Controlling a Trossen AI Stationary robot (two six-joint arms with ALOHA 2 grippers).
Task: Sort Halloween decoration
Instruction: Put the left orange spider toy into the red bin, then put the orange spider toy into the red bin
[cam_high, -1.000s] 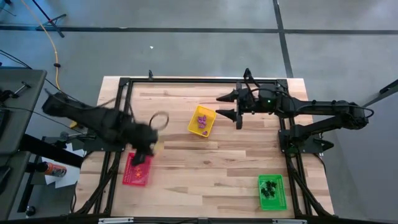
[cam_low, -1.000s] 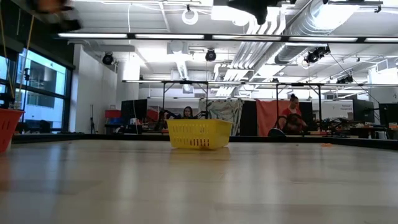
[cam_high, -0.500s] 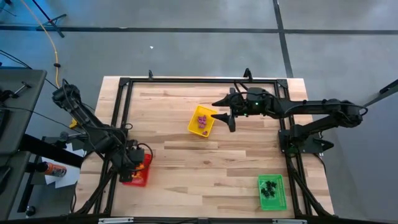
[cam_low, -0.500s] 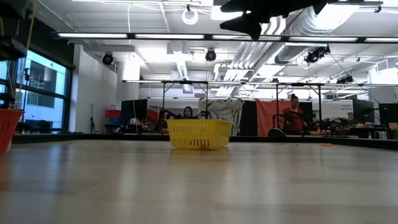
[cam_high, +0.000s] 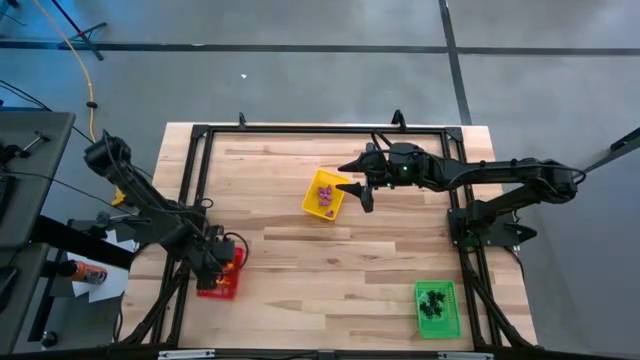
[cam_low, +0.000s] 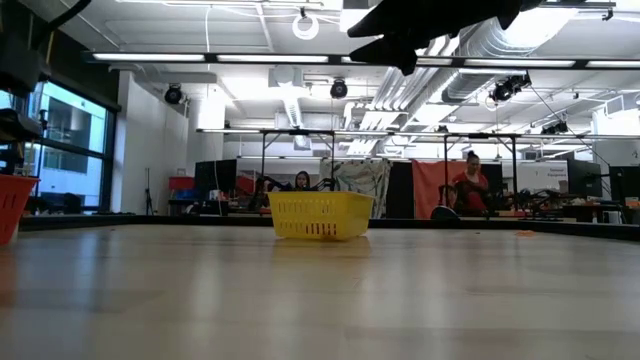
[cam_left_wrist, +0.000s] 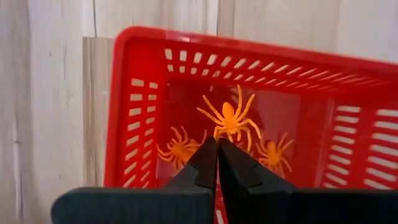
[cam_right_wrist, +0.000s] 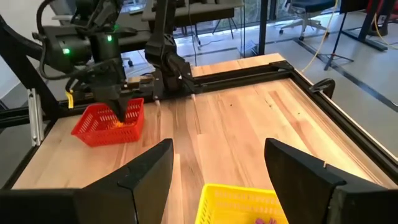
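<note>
The red tray (cam_left_wrist: 249, 124) lies at the table's near left and holds two orange spider trinkets (cam_left_wrist: 229, 118). My left gripper (cam_left_wrist: 217, 149) hangs over this tray (cam_high: 220, 278), fingers shut, with a third orange spider held at their tips. The yellow tray (cam_high: 325, 194) at the table's middle holds purple trinkets (cam_high: 324, 192). My right gripper (cam_high: 355, 185) hovers just right of it, above the table, fingers part open (cam_right_wrist: 217, 162). The green tray (cam_high: 435, 308) at the near right holds black trinkets (cam_high: 433, 300).
A black metal frame (cam_high: 300, 128) runs along the table's far, left and right edges. Bare wood lies between the three trays. In the low view the yellow tray (cam_low: 320, 216) stands mid-table, the red one (cam_low: 12, 205) at the picture's left edge; people sit in the room behind.
My left arm has come down, and its gripper has settled over the red tray. My right gripper has sunk a little beside the yellow tray. The trays have stayed in place.
</note>
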